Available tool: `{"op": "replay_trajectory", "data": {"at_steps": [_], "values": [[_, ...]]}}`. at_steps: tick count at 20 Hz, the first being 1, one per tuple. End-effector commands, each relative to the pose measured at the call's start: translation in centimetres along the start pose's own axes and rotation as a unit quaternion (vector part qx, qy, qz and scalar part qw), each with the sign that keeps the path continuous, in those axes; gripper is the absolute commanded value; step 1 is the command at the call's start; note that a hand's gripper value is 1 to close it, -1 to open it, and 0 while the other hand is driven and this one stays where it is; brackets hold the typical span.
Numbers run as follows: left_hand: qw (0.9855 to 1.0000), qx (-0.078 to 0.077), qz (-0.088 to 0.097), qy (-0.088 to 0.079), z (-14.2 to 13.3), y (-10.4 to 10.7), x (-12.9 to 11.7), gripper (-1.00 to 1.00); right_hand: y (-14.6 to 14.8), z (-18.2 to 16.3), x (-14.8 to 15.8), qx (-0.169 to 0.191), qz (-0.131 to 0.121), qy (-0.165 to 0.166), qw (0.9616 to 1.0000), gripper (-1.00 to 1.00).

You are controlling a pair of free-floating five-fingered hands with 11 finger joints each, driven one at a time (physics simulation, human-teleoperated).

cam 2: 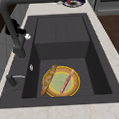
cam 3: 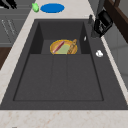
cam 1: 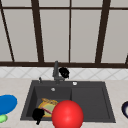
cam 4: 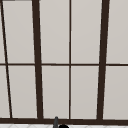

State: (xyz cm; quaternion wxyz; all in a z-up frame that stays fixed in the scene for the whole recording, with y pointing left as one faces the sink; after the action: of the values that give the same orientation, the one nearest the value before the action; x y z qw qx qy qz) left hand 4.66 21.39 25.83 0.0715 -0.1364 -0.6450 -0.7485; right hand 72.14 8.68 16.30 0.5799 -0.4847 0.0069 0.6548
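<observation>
Front view: right hand beside faucet

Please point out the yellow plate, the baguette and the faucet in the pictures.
yellow plate (cam 2: 57, 82): left side view, its green centre.
baguette (cam 2: 48, 79): left side view, middle of the loaf.
faucet (cam 2: 11, 28): left side view, its upright neck.

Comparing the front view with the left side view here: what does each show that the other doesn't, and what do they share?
Front view alone: the left hand low at the sink's front edge, a red ball beside it, a blue plate and a green item on the left counter, and the window.
Left side view alone: the food on the far dark dish.
Both: the sink, the faucet with the right hand by it, and the yellow plate carrying a baguette and a pink stick.
</observation>
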Motion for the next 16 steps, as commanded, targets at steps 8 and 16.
{"op": "replay_trajectory", "data": {"at_steps": [8, 16], "values": [[1.0, 0.0, 0.0, 0.0, 0.0, 0.0, 0.0, 0.0, -0.6, 0.57, 0.47, 0.004, -0.055, -0.007, 0.9985, 1.0], [1.0, 0.0, 0.0, 0.0, 0.0, 0.0, 0.0, 0.0, -1.13, 1.39, 0.59, -0.005, -0.048, 0.011, 0.9988, 1.0]]}}
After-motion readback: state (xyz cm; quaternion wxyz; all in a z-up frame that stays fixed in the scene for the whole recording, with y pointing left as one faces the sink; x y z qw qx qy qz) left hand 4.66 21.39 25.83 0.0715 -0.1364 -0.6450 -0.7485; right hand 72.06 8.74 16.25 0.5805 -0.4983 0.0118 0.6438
